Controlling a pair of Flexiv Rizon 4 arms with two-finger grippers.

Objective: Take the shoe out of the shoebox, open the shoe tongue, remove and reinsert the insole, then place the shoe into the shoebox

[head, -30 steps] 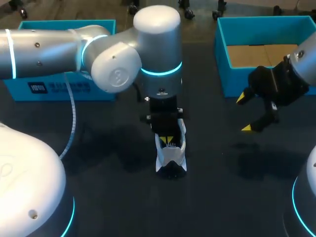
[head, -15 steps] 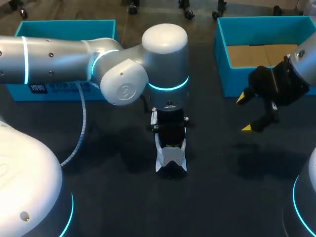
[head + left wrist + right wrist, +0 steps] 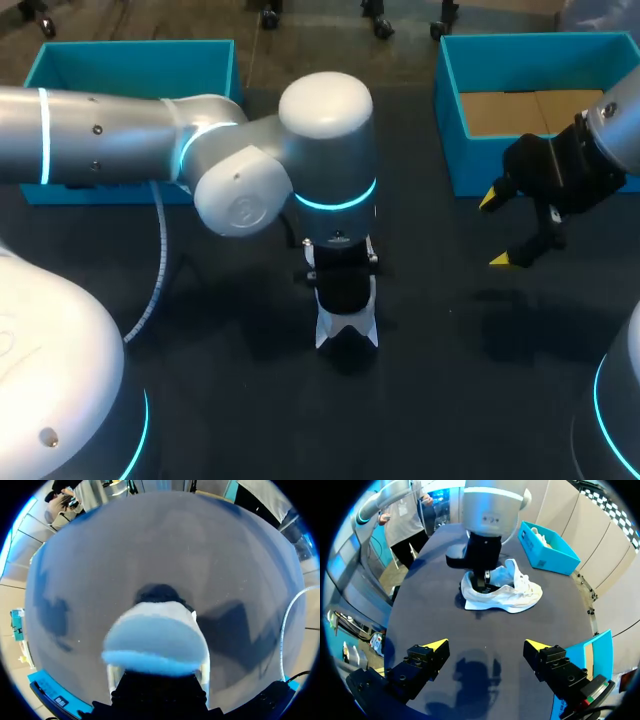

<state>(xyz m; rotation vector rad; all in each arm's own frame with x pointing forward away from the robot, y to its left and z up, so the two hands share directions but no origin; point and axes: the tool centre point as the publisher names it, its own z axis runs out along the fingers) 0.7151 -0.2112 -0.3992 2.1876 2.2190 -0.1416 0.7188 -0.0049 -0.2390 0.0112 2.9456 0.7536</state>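
Shoe [image 3: 347, 326], a white laced trainer with a dark patch at the heel, is seen standing upright on its sole near the middle of the dark counter [image 3: 450, 390], outside both boxes. Left gripper [image 3: 483, 577], black-bodied on a silver arm with a glowing teal ring, is set straight down onto the shoe and reaches into its opening close to the heel. In the head view most of the shoe is covered by that arm and only the heel end shows beneath it. The left gripper is closed, but whether on anything cannot be told: its tips are hidden in the shoe. In the left wrist view only a blurred white and pale blue part of the shoe is seen right ahead of the black gripper body. Laces and toe are seen in the right wrist view, the toe pointed towards the teal open cardboard box [image 3: 130, 62] on the left side of the counter, which holds something pale that cannot be made out. Right gripper [image 3: 495, 230] hangs above the counter well apart from the shoe, its yellow-tipped fingers [image 3: 436, 645] spread wide with nothing between them. Near it, at the far right of the counter, the second teal open box [image 3: 450, 130] with a brown cardboard floor is noted. A white cable [image 3: 160, 270] is seen hanging from the left arm.
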